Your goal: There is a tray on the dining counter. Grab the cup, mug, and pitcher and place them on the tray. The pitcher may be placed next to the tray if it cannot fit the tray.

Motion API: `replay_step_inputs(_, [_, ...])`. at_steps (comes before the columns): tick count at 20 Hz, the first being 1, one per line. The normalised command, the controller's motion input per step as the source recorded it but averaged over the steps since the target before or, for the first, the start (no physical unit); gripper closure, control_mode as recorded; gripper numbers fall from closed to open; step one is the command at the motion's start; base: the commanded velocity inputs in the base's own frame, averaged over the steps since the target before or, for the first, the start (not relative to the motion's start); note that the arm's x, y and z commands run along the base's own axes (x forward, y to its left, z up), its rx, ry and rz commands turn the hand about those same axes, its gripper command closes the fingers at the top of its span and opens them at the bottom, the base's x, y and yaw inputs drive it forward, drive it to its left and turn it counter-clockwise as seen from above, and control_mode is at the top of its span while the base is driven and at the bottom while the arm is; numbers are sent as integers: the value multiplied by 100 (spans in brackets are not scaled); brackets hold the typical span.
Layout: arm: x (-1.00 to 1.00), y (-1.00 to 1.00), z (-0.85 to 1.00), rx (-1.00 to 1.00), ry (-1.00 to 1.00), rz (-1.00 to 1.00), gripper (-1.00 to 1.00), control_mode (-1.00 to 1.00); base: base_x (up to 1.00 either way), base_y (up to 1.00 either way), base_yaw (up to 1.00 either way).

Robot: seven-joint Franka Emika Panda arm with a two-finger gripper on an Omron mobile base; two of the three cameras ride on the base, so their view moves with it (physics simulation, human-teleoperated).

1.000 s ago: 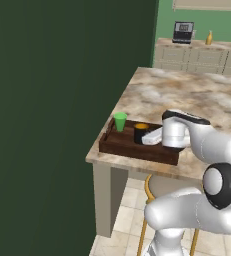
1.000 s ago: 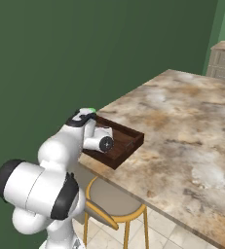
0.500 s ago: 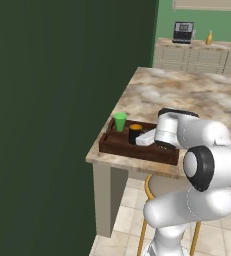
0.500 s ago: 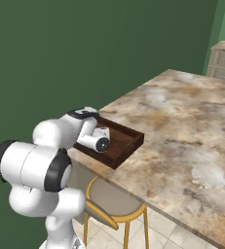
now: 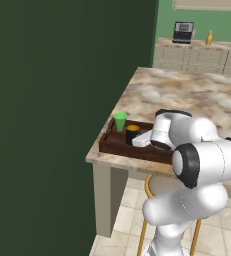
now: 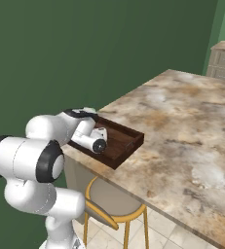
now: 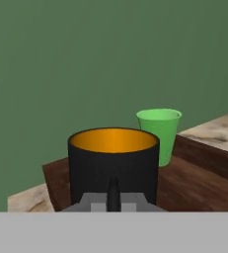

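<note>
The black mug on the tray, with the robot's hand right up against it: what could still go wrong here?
The gripper is shut on the mug, apparently by its handle; pulling back before opening could drag or tip it. The green cup stands close beside it on the tray, so a sideways swing might knock it over. Both sit near the dining counter edge.
</note>
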Motion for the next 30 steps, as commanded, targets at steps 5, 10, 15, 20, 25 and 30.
replay_step_inputs(5, [8,5,0,0,1,2,100,-100,0,0,0])
replay_step_inputs(10, [5,12,-2,0,1,3,100,-100,0,0,0])
replay_step_inputs(15, [23,17,-5,0,0,3,100,-100,0,0,0])
replay_step_inputs(20, [23,10,-10,0,0,2,100,-100,0,0,0])
replay_step_inputs(25, [6,12,-22,0,0,3,100,-100,0,0,0])
replay_step_inputs(30, [1,23,-32,0,0,1,100,-100,0,0,0])
